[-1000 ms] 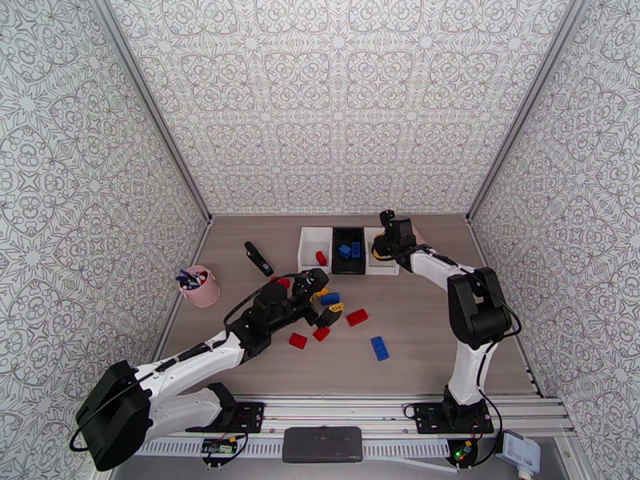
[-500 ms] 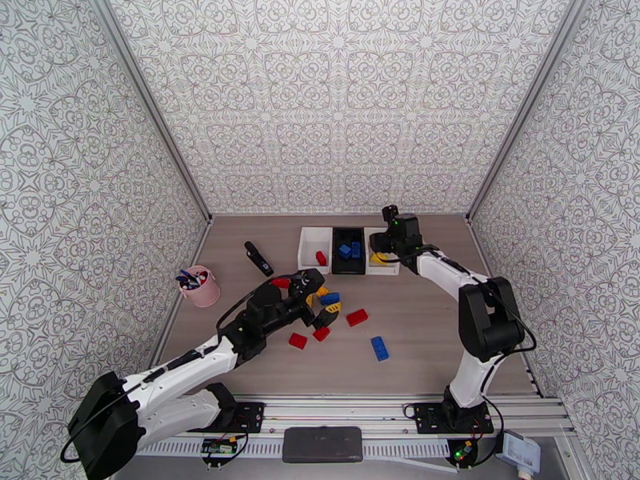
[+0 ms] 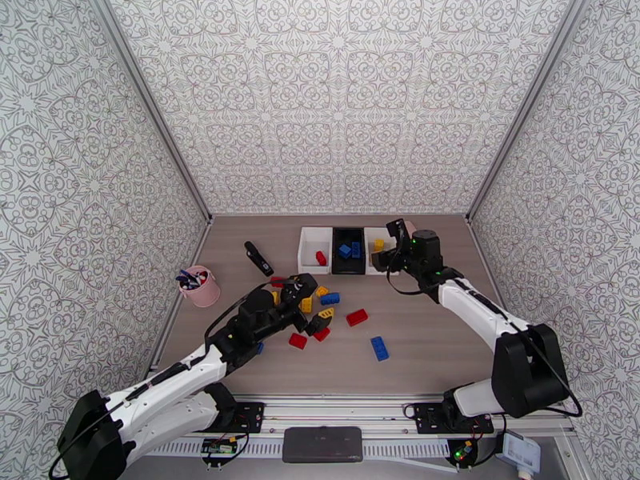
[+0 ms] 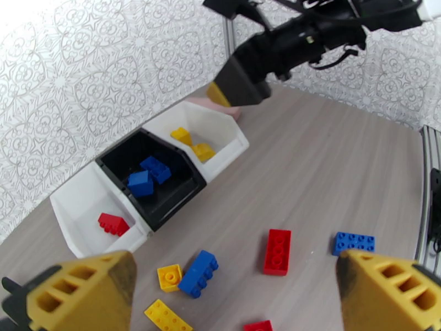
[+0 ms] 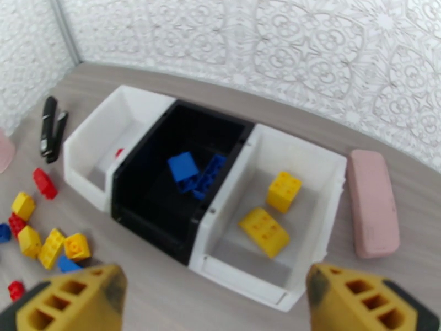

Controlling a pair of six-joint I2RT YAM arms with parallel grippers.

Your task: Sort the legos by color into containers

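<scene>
Three containers stand side by side at the back: a white tray (image 3: 308, 248) (image 5: 91, 155) with one red lego (image 5: 118, 153), a black tray (image 3: 348, 250) (image 5: 160, 216) with two blue legos (image 5: 190, 169), and a white tray (image 5: 325, 216) with two yellow legos (image 5: 263, 231). My right gripper (image 3: 390, 246) (image 5: 215, 288) hangs open and empty above the front of that last tray. Loose red, blue and yellow legos lie mid-table, among them a red one (image 3: 357, 317) (image 4: 277, 251) and a blue one (image 3: 379, 348) (image 4: 354, 242). My left gripper (image 3: 310, 304) (image 4: 236, 271) is open above the cluster, holding nothing.
A pink cup with pens (image 3: 200, 286) stands at the left. A black bar (image 3: 258, 258) (image 5: 50, 128) lies left of the trays. A pink rounded block (image 5: 374, 202) lies right of them. Patterned walls close in the table on three sides.
My right gripper opened over the right white tray, let go of a yellow lego there and drew back to the right. The left arm pulled back slightly over the cluster.
</scene>
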